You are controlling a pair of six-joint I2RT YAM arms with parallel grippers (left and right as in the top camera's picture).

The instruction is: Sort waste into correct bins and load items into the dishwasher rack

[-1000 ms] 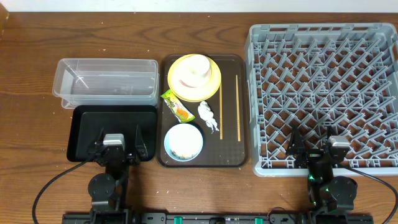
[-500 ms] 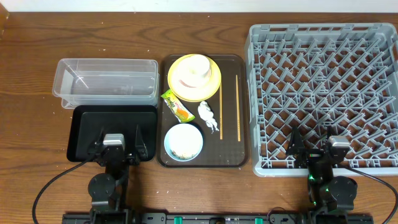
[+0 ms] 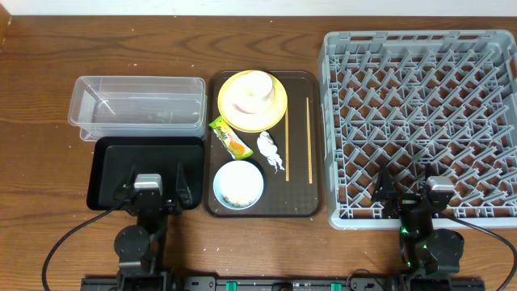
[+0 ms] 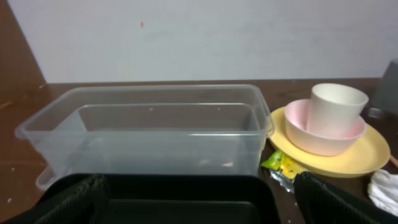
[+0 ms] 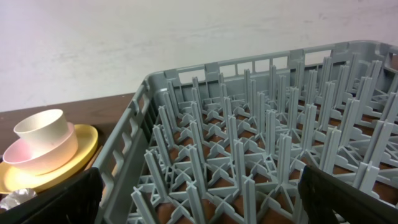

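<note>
Both grippers hang open and empty at the table's near edge. My left gripper (image 3: 155, 181) (image 4: 202, 208) is over the black tray bin (image 3: 145, 158) (image 4: 186, 196), with the clear tub bin (image 3: 137, 105) (image 4: 149, 130) behind it. My right gripper (image 3: 408, 190) (image 5: 202, 202) is over the near left corner of the grey dishwasher rack (image 3: 420, 105) (image 5: 249, 155). On the brown tray (image 3: 262, 212) lie the yellow plate (image 3: 275, 113) carrying the pink bowl (image 4: 317, 137) and white cup (image 3: 252, 87), the snack wrapper (image 3: 229, 137), the tissue (image 3: 271, 151), two chopsticks (image 3: 308, 139) and the light-blue bowl (image 3: 238, 184) with rice scraps.
The brown tray sits between the two bins on the left and the rack on the right. A pale wall stands behind the table. Bare wood shows along the far edge and left of the bins.
</note>
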